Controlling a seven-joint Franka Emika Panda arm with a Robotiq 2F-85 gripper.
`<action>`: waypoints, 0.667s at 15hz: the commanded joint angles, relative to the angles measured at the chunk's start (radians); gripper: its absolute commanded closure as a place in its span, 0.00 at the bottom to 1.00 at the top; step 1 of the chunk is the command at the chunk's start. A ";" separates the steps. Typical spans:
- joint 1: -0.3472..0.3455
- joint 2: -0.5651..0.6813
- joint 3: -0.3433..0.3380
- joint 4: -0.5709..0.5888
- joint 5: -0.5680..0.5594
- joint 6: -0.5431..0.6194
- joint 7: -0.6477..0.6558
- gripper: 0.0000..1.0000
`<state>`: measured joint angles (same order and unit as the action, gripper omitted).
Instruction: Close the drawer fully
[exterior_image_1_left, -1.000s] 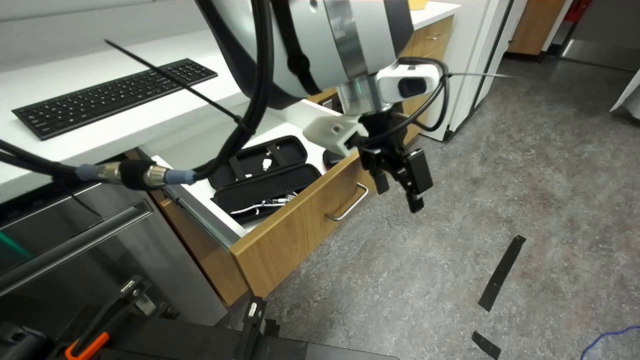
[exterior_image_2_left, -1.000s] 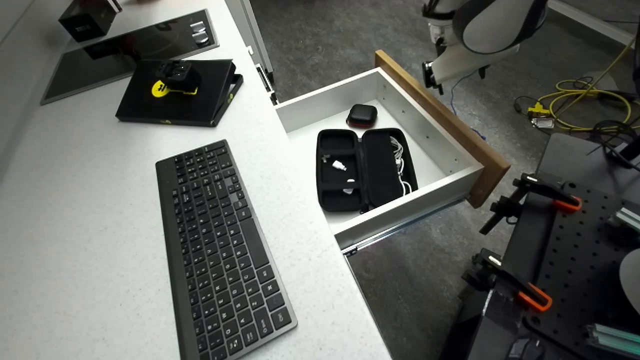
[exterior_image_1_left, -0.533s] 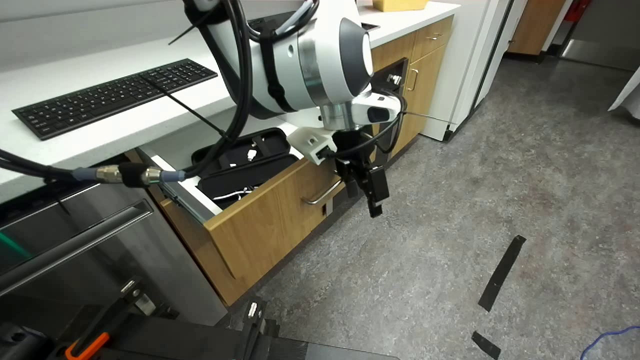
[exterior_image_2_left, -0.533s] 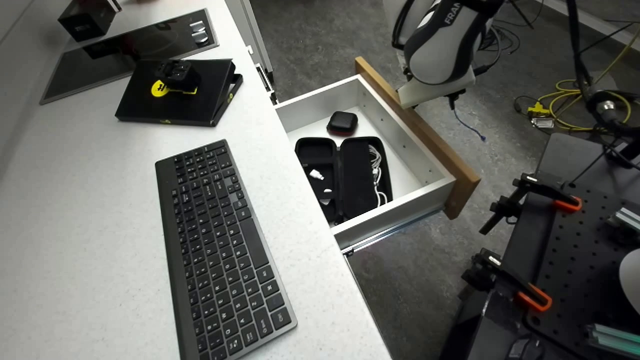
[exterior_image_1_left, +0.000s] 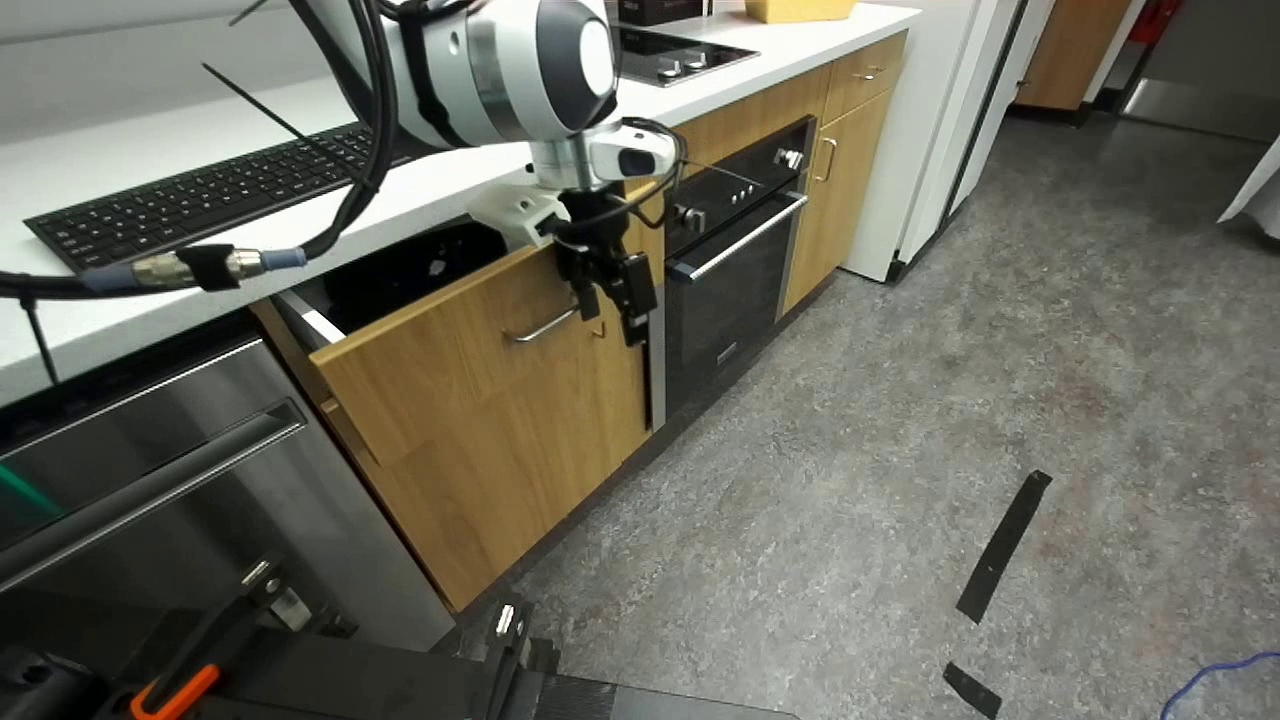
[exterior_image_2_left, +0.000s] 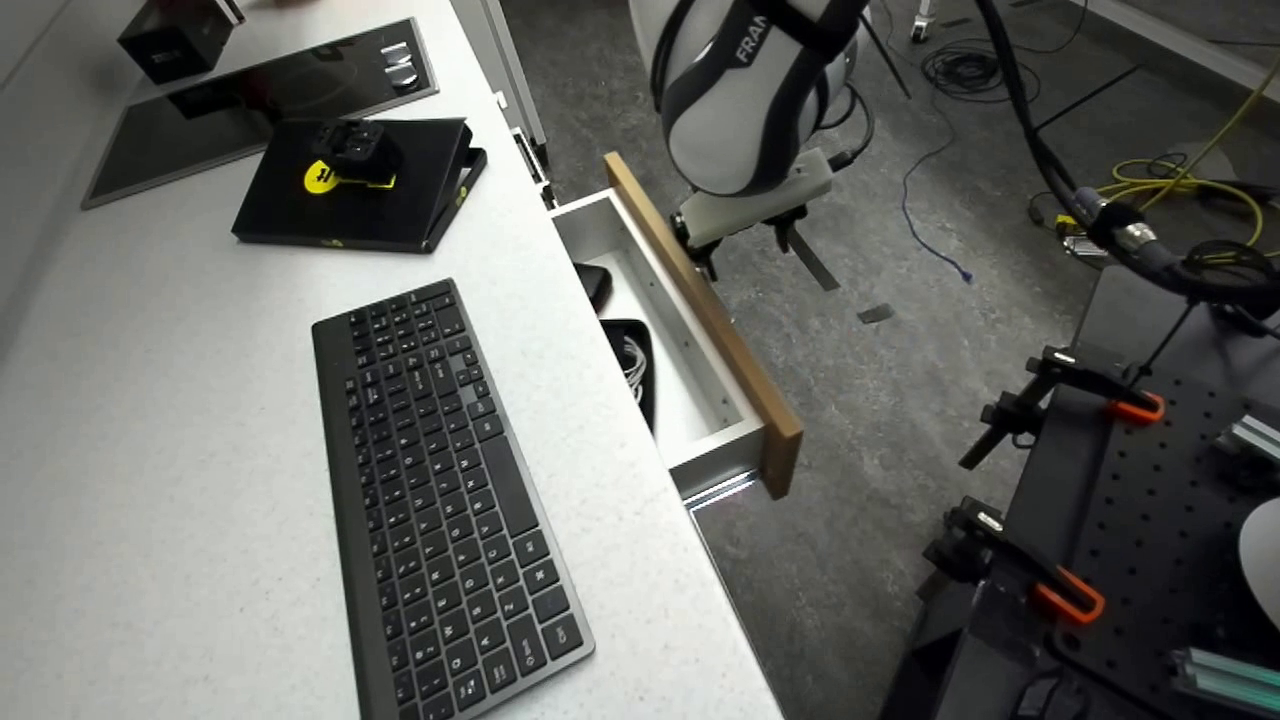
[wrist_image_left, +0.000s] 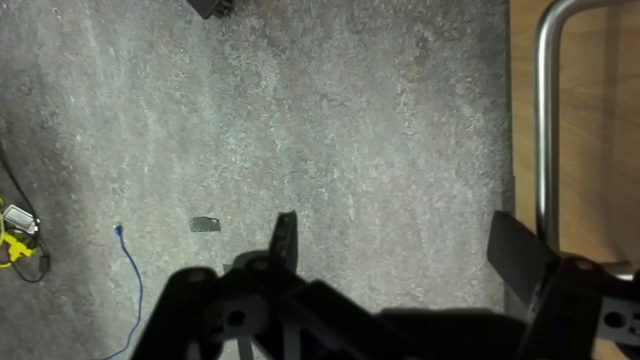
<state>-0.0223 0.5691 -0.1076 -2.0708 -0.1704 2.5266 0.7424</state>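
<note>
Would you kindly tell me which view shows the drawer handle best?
The wrist view: the drawer handle looks large there, though the gripper covers its lower corner. In an exterior view, the drawer handle appears small, beside the gripper; in an exterior view where the drawer front faces away, it is hidden.

The drawer (exterior_image_2_left: 729, 340) is partly open, with white cables (exterior_image_2_left: 635, 366) inside. A dark keyboard (exterior_image_2_left: 440, 500) lies on the desk (exterior_image_2_left: 230, 450), and the robot arm (exterior_image_2_left: 740, 130) is near the drawer.
</note>
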 joint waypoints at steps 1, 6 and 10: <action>0.077 0.090 0.039 0.163 0.076 -0.105 -0.058 0.00; 0.147 0.134 0.050 0.255 0.078 -0.157 -0.074 0.00; 0.167 0.118 0.029 0.213 0.068 -0.127 -0.064 0.00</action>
<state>0.1216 0.6852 -0.0546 -1.8594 -0.1263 2.3996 0.6936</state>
